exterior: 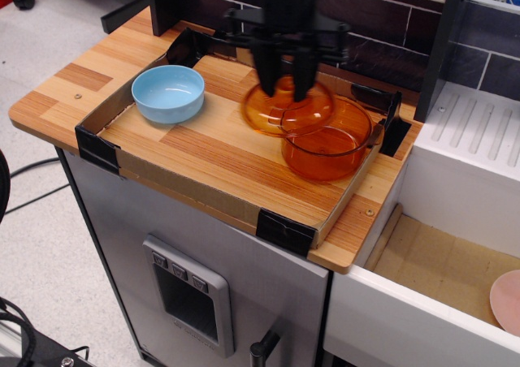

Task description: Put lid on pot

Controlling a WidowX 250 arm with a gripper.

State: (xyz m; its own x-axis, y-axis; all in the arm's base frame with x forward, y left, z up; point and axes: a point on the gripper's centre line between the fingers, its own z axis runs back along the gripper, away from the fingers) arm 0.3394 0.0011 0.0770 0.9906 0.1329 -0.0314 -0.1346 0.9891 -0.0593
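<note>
We begin with the counter [57, 91], a wooden top carrying a shallow cardboard-walled tray [195, 196] with black corner brackets. To its right a white sink basin sits lower, with a pink plate [508, 300] at its far edge, well apart from our work.

Inside the tray, the pot [329, 144] sits at the right end, upright and open, close to the tray's right and back walls. The lid [286, 111] hangs in the air, pinched at its knob by the claw [283, 84], whose black fingers are pressed in on it from both sides. The lid overlaps the pot's left rim in this view and looks slightly tilted; it is not yet centred over the opening.

We judge that we are in the carrying step, with the lid lifted and most of the way across. The next move calls for a short shift to the right until the lid sits over the pot's middle, then levelling it and lowering it straight down before letting go.

Room is tight on the right, where a black bracket [396, 131] stands just beside the pot's handle. To the left the tray floor is bare as far as the blue bowl [168, 92], which is well apart.
</note>
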